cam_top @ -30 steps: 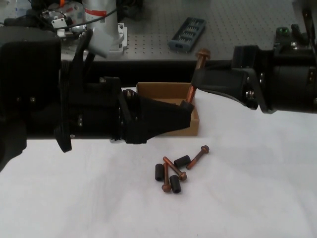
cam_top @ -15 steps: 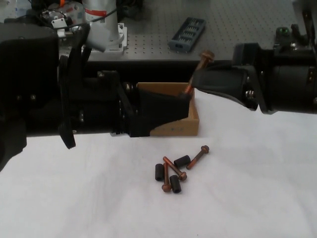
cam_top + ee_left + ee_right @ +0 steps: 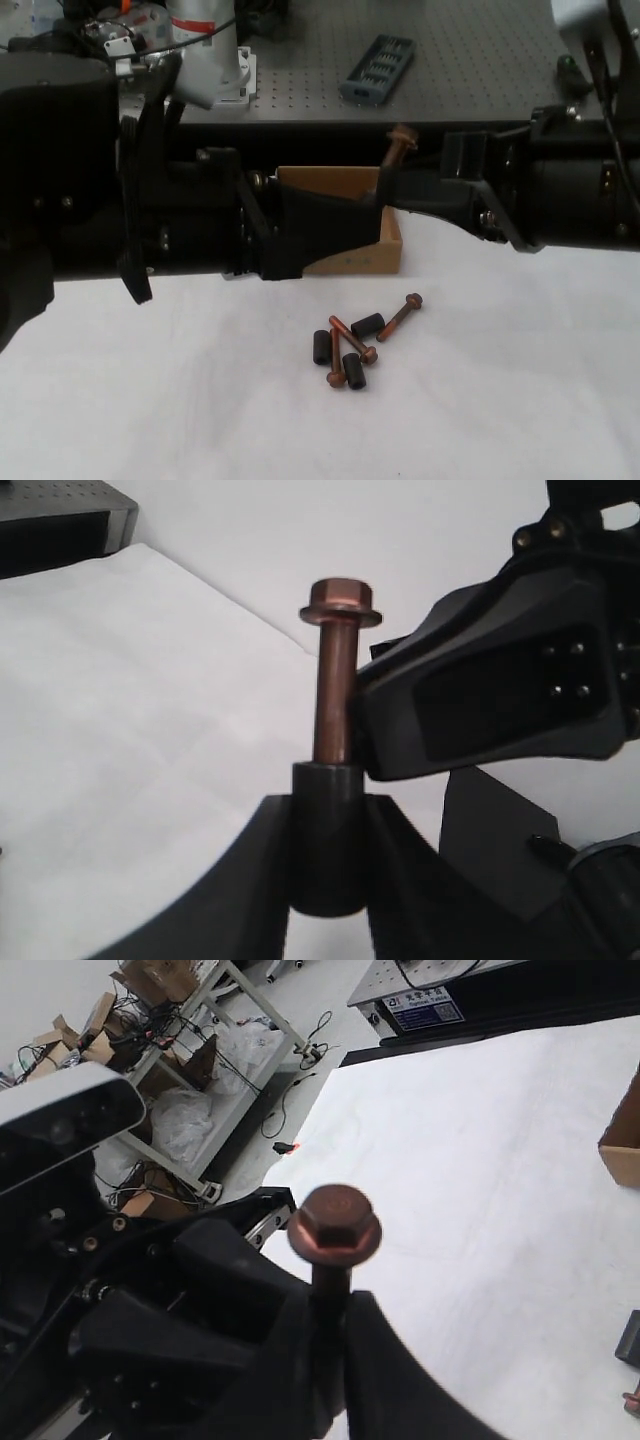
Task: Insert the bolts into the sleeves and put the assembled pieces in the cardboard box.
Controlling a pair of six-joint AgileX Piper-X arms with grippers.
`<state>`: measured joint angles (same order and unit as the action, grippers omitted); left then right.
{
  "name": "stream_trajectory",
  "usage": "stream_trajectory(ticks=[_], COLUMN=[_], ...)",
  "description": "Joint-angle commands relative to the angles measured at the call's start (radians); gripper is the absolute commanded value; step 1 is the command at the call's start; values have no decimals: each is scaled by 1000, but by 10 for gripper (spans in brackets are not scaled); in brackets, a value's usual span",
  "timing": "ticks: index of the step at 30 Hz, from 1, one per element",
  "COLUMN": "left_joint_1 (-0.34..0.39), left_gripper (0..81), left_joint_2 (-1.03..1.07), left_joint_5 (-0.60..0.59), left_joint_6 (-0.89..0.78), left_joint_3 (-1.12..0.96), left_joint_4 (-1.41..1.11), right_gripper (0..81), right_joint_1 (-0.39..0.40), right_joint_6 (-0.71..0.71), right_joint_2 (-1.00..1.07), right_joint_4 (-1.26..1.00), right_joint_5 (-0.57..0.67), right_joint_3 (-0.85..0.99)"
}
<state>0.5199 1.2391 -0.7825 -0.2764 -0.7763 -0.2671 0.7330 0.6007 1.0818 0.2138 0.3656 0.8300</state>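
Squeezing a black sleeve (image 3: 327, 875) tight in the left tool (image 3: 328, 820). Pinching a copper bolt (image 3: 335, 680) by its stem in the right tool (image 3: 332, 1312). Poking the bolt's end into the top of the sleeve. Hanging together up over the cardboard box (image 3: 350, 262). Lying loose on the white surface (image 3: 500, 400) in front of the box: three more bolts (image 3: 398, 316) and three sleeves (image 3: 321, 347), bunched close.
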Motion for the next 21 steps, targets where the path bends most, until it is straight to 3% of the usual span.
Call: stream_trajectory(ticks=[1,6,9,11,13,21], left_joint_1=[4,4,4,4,4,4], left_gripper=[6,6,6,6,6,6], left_joint_2=[-4,-4,-4,-4,-4,-4], left_joint_5=[10,10,10,8,8,18], left_joint_6=[-29,-37,-37,-37,-37,23], left_joint_3=[-14,-14,-14,-14,-14,-14], left_joint_4=[-94,-139,-139,-138,-138,-135], right_gripper=[20,4,154,319,407,384], right_joint_1=[15,15,15,15,15,0], right_joint_6=[-19,-73,-100,-91,-70,-109], right_joint_2=[-4,-4,-4,-4,-4,-28], right_joint_4=[25,24,24,27,29,57], right_joint_5=[53,53,51,34,8,11], right_joint_3=[3,3,3,3,3,3])
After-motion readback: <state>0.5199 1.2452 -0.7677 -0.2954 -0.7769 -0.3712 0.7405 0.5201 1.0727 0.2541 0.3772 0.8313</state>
